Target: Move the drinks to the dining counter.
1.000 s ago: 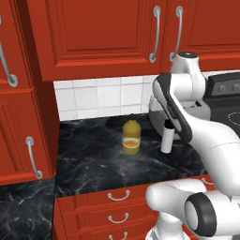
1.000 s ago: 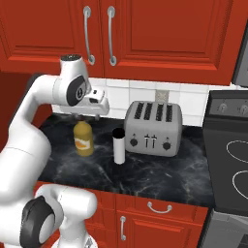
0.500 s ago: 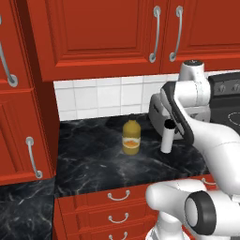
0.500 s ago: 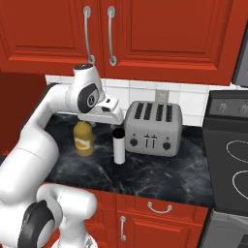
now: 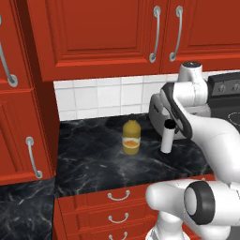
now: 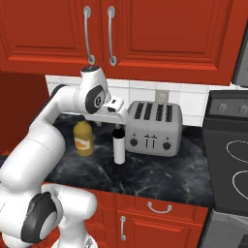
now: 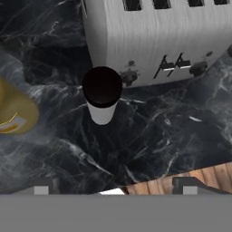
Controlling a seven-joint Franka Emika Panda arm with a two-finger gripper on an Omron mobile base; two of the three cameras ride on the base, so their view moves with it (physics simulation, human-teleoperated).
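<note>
Two drinks stand on the black marbled worktop (image 6: pixel 160 174). The squat amber juice bottle (image 5: pixel 131 137) (image 6: pixel 83 138) sits to the left and shows at the left edge of the hand view (image 7: pixel 13 111). The slim white bottle with a black cap (image 5: pixel 166 137) (image 6: pixel 118 145) (image 7: pixel 102 97) stands just in front of the toaster's left end. My gripper (image 6: pixel 112 122) (image 7: pixel 115 188) hovers above the white bottle, pointing down, open, with nothing between its fingertips (image 7: pixel 41 188). The bottle lies ahead of the fingers, not between them. The dining counter is out of view.
A silver toaster (image 6: pixel 154 128) (image 7: pixel 154 36) stands right behind the white bottle. A black stove (image 6: pixel 227 160) adjoins the worktop on the right. Red wall cabinets (image 5: pixel 108 37) hang low overhead, with red drawers (image 5: pixel 112 206) below the worktop's edge.
The arm has swung toward the toaster, carrying the hand from over the juice bottle to above the white bottle. Both bottles stand where they were.
</note>
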